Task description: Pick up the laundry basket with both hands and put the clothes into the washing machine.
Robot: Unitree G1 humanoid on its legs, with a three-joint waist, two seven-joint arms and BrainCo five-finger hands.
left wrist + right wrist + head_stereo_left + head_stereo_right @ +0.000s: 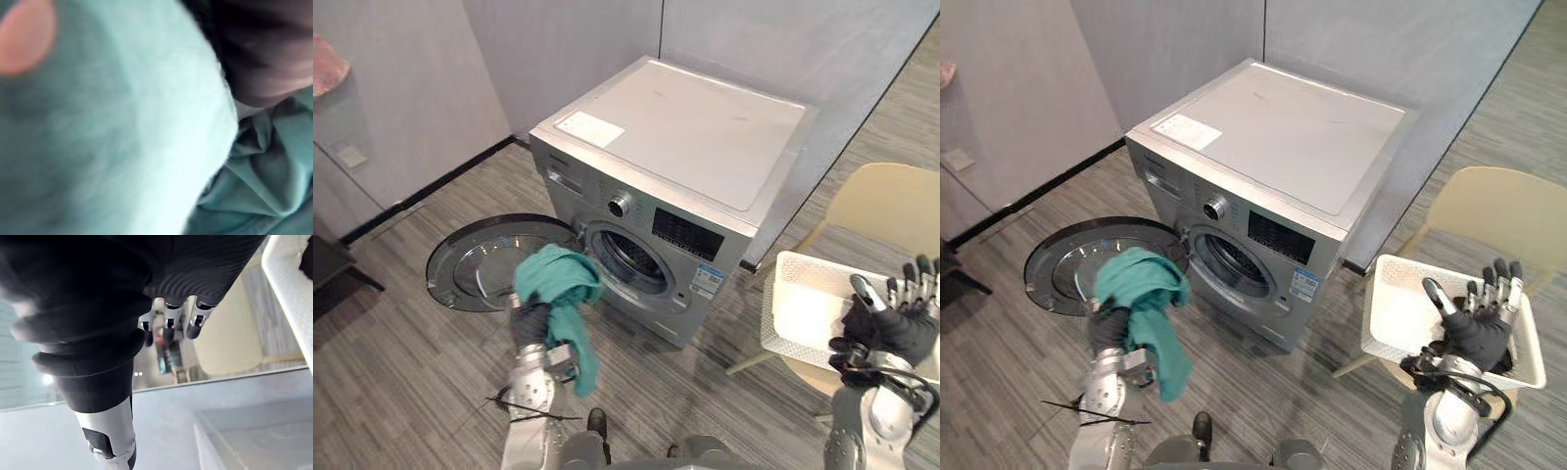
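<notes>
The teal garment [558,279] hangs bunched over the robot's left hand [532,323], at the near left of the washing machine [685,137], just in front of its round drum opening [631,259]. I cannot tell how that hand's fingers sit, since the cloth covers them. The machine's door [475,264] lies swung wide open to the left. At the right, the white laundry basket [793,294] rests on a beige chair [886,211]. The right hand [891,318] hovers over the basket's near side with fingers spread straight, holding nothing.
</notes>
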